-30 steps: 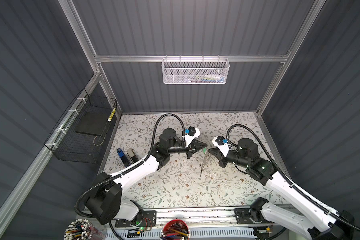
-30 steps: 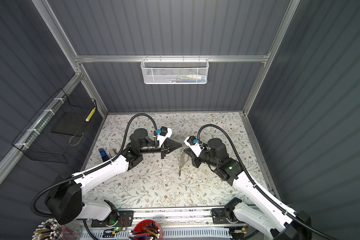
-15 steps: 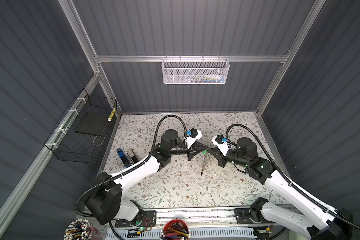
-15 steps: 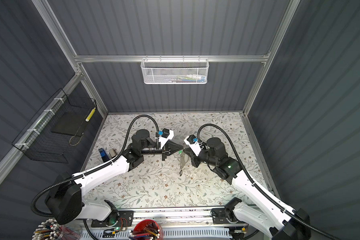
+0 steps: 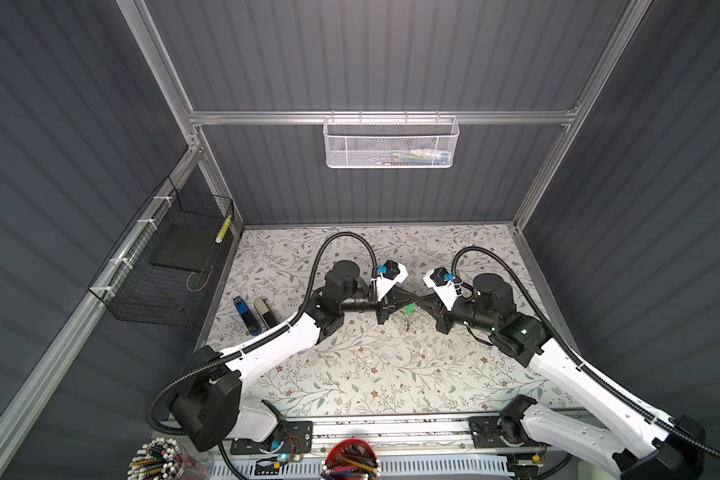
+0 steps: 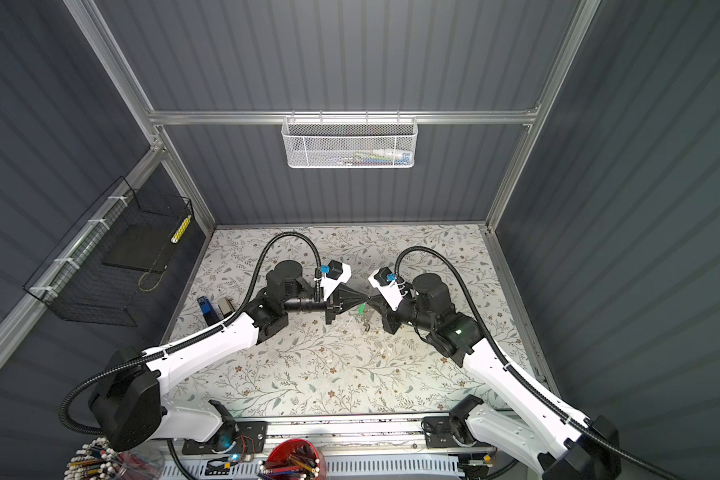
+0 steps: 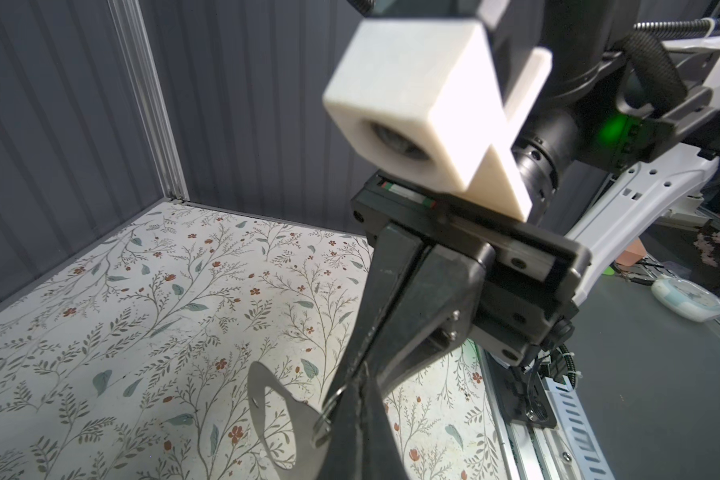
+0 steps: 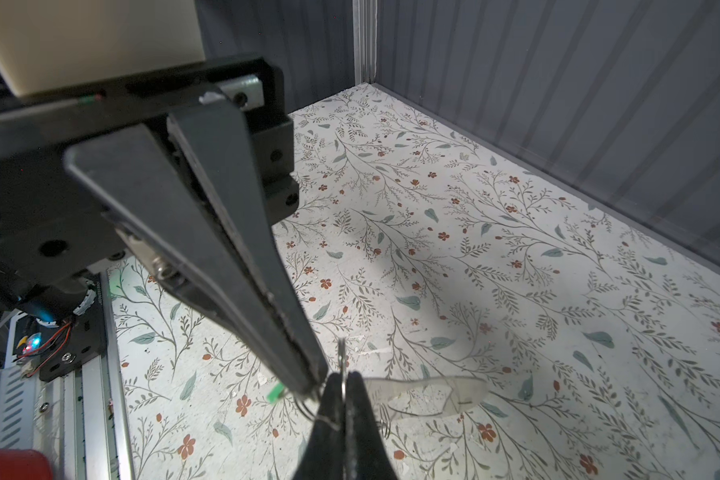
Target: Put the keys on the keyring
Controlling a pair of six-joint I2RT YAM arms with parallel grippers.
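Both grippers meet tip to tip above the middle of the mat. In both top views my left gripper [image 5: 413, 300] [image 6: 364, 300] is shut, and the green tag [image 5: 410, 309] [image 8: 276, 392] of a key hangs at its tip. My right gripper [image 5: 422, 301] [image 8: 341, 376] is shut on a thin metal loop [image 7: 328, 409] at the edge of the keyring [image 7: 302, 424] [image 8: 429, 388]. The keyring is a flat grey piece with an oval cutout and sticks out sideways from the pinched tips. Small metal parts [image 5: 407, 326] dangle below the tips. The key's blade is hidden.
A blue stapler [image 5: 245, 316] and a grey stapler [image 5: 265, 311] lie at the mat's left edge. A black wire basket [image 5: 171, 266] hangs on the left wall, a white mesh basket [image 5: 391, 141] on the back rail. Pencil cups [image 5: 350, 461] stand beyond the front rail.
My left gripper has edged right with the green tag, closing on the right gripper's tips. The piece hanging below the tips looks shorter from above.
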